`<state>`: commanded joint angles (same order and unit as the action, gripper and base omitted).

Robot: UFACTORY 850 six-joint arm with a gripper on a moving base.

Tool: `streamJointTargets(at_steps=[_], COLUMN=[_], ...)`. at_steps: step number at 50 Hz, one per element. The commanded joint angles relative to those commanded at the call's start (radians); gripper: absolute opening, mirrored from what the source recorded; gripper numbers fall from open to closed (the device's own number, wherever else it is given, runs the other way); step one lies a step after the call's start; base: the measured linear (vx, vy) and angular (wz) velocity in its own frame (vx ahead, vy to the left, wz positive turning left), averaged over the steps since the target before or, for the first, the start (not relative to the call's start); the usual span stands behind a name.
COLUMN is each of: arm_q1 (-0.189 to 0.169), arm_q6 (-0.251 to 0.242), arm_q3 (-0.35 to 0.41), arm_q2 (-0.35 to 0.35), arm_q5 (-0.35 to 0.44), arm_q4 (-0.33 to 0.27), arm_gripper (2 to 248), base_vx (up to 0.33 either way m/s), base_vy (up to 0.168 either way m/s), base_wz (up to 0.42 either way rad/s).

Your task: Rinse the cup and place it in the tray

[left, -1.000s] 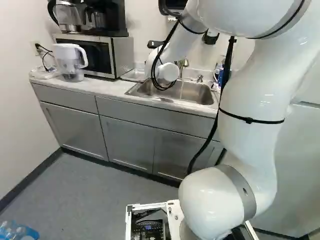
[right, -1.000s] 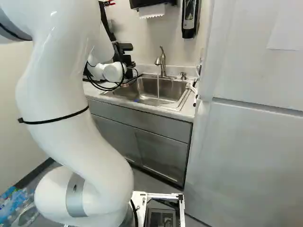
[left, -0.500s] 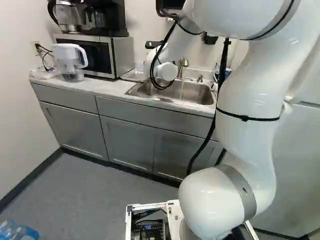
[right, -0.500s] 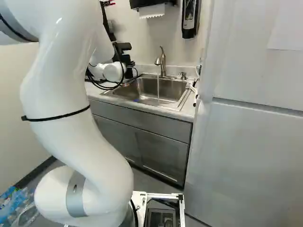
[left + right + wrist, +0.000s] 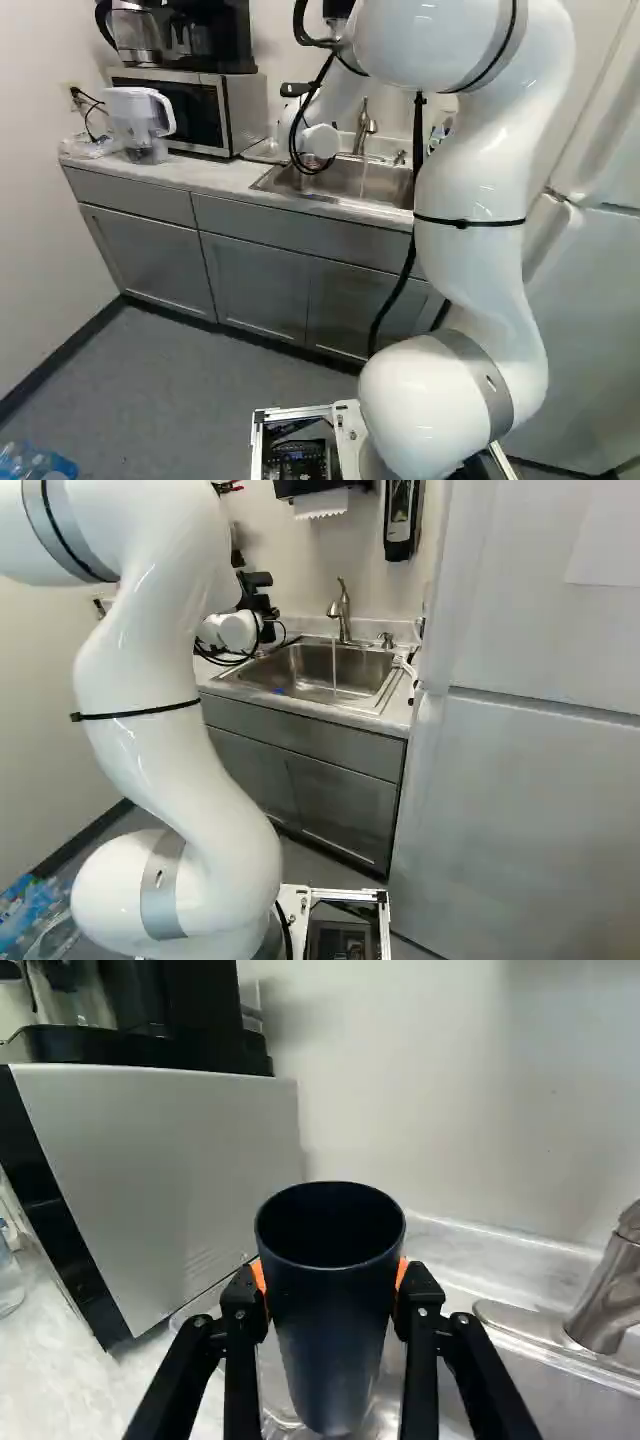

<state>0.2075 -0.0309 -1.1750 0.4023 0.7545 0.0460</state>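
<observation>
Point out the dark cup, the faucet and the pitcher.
Dark cup (image 5: 332, 1330): wrist view, on its side wall.
Faucet (image 5: 345, 623): right base view, on its upright body.
Pitcher (image 5: 133, 122): left base view, on its body.

In the left base view, you have a white wall (image 5: 45, 210) at nine o'clock, grey floor (image 5: 200, 430) at seven, and a microwave oven (image 5: 240, 112) between ten and eleven on the pale bench (image 5: 205, 178). In the right base view, your three o'clock is a white refrigerator (image 5: 530, 790).
</observation>
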Motion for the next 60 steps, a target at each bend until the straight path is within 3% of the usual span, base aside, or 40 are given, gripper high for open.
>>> streamJointTargets(at_steps=[41, 60], arm_q1=[0.020, 0.021], arm_q6=[0.000, 0.000], arm_q3=[-0.260, -0.268], arm_q2=[0.237, 0.251], arm_q5=[0.000, -0.005], arm_q4=[0.000, 0.000], arm_gripper=[126, 126], base_vx=[0.000, 0.000], base_vy=[0.000, 0.000], base_wz=[0.000, 0.000])
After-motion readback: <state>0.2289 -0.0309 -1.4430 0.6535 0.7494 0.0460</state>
